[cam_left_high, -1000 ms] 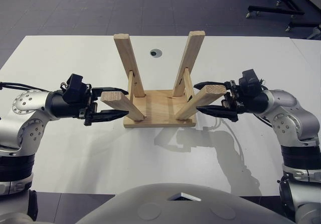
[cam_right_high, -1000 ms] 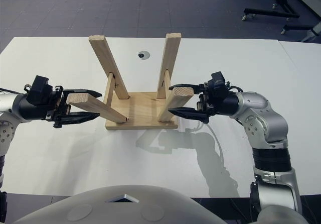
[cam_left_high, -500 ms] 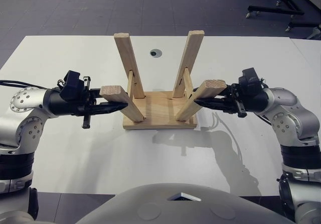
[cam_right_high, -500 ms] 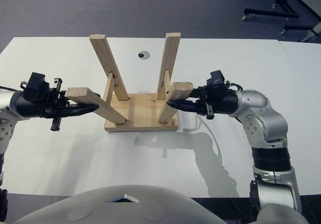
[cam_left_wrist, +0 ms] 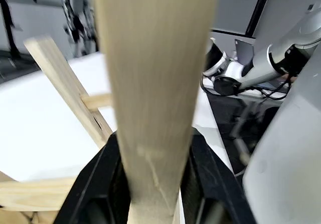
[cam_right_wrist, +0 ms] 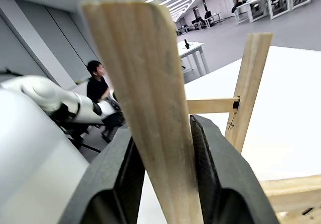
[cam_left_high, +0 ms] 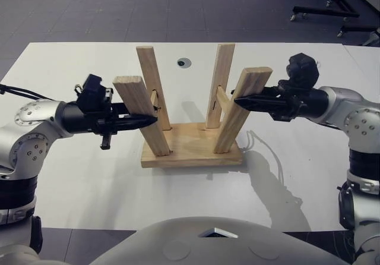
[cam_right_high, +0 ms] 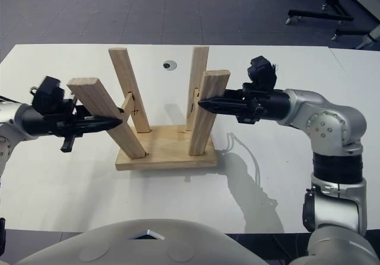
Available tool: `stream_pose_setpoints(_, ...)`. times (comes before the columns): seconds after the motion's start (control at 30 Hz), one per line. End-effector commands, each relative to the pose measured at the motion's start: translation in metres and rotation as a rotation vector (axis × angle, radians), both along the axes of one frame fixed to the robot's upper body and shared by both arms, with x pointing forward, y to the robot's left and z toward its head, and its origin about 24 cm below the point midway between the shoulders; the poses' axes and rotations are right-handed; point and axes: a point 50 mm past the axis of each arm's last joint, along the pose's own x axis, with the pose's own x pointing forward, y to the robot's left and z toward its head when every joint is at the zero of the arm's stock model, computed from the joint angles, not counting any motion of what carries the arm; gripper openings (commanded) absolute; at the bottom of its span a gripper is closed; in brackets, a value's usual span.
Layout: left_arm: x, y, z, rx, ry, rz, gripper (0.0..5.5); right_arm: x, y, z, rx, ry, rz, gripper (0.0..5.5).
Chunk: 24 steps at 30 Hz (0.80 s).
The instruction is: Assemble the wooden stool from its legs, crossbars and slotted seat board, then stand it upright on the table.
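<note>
Stool (cam_left_high: 191, 152) | left fingers (cam_left_high: 134, 121) clamp left leg (cam_left_high: 134, 96) | right fingers (cam_left_high: 253, 102), right leg (cam_left_high: 230, 129) — far sides hidden

Our left hand (cam_left_high: 148, 120) and right hand (cam_left_high: 240, 101) are black and tapered. Behind them our silver-grey arms (cam_left_high: 350, 107) bear rounded, screw-dotted joint housings (cam_left_high: 29, 151); black cables (cam_left_high: 12, 89) trail behind the left hand.

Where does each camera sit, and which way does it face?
Left eye view: on the head, looking forward and down at the upside-down stool on the table; left pincer and right pincer show.
Right eye view: beside it, sharing that whole scene.
Left wrist view: on the left wrist, looking along the left pincer clamping the near left leg.
Right wrist view: likewise, right pincer on the near right leg.
</note>
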Motion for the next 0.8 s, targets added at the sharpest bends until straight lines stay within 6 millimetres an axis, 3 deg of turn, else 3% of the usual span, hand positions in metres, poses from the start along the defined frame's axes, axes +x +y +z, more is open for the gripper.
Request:
stream_pose_setpoints(0.03,0.006,0.001,0.005,-0.003,0.14,0.03,1.22,0.01,0.002,0.01,0.089,0.144,-0.001,1.27)
stream_pose_setpoints(0.27,0.026,0.005,0.002,-0.058,0.31,0.132,1.22,0.028,0.007,-0.008,0.079,0.392,-0.07,1.27)
stream_pose_setpoints(0.6,0.071,-0.002,-0.031,-0.151,0.564,0.38,1.22,0.046,0.026,-0.044,0.029,0.591,-0.163,1.27)
stream_pose_setpoints(0.8,0.081,-0.005,-0.054,-0.199,0.696,0.477,1.22,0.056,0.035,-0.067,0.007,0.639,-0.25,1.27)
